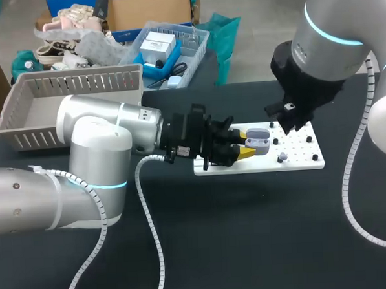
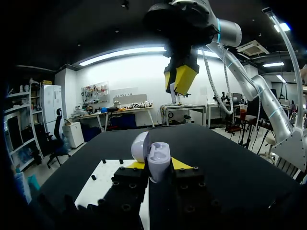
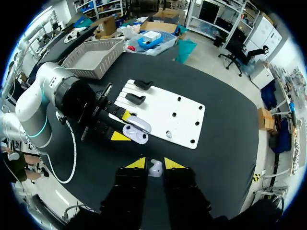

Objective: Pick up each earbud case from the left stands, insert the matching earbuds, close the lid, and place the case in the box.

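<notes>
An open white earbud case (image 1: 258,141) sits between the yellow tips of my left gripper (image 1: 248,147), which is shut on it just above the white pegboard (image 1: 297,160). In the left wrist view the case (image 2: 158,160) has its lid (image 2: 139,146) swung back, held by the left gripper (image 2: 152,165). My right gripper (image 3: 151,164) hangs above the case (image 3: 135,132), shut on a small white earbud (image 3: 154,168). From the left wrist it shows as the right gripper (image 2: 180,79) overhead.
Two black stands (image 3: 144,85) (image 3: 135,99) rise at the pegboard's (image 3: 184,112) far end. A grey slatted basket (image 1: 73,77) stands at the table's back left. Small black pegs (image 1: 308,139) dot the board.
</notes>
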Available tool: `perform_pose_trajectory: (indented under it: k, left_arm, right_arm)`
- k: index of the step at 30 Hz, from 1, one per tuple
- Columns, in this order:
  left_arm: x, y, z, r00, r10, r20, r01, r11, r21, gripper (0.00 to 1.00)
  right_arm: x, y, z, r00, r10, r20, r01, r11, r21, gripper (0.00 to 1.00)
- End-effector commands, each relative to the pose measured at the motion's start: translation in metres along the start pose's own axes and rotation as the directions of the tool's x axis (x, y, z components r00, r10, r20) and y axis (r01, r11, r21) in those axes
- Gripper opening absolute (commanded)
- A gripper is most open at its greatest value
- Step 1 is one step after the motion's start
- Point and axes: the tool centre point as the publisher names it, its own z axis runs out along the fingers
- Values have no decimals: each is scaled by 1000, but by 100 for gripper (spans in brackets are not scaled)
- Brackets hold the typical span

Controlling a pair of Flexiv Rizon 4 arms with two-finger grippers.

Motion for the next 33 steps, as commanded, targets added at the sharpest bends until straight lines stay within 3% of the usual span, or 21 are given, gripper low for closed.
perform_pose_trajectory:
  k: [1,8,14,24,33]
  left_arm:
    - [0,-1,0,1000,1,0,-1,1000,-3,0]
    - [0,-1,0,1000,1,0,-1,1000,-3,0]
    - [0,-1,0,1000,1,0,-1,1000,-3,0]
    - [0,-1,0,1000,1,0,-1,1000,-3,0]
    - [0,-1,0,1000,1,0,-1,1000,-3,0]
  right_arm:
    - [-3,15,8,996,87,25,-89,994,61,0]
    - [-7,19,8,969,243,44,-247,954,171,0]
    - [-8,22,13,957,289,22,-287,934,211,0]
    - [-11,24,13,914,403,46,-406,901,156,0]
    - [-11,24,13,914,403,46,-406,901,156,0]
